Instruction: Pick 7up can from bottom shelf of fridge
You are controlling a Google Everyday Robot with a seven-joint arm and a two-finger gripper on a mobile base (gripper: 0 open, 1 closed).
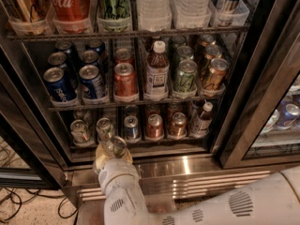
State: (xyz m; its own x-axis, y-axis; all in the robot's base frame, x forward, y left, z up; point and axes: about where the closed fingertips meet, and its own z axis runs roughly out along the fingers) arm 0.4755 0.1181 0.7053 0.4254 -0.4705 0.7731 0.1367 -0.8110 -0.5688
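One 7up can (115, 146) tilts inside the claw (111, 153) before the fridge (236, 102).

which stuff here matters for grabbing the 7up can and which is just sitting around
For the job: 7up can at the gripper, left front of the bottom shelf; fridge.
Just there: blue Pepsi cans, copper-red cans, small bottle, floor cables.
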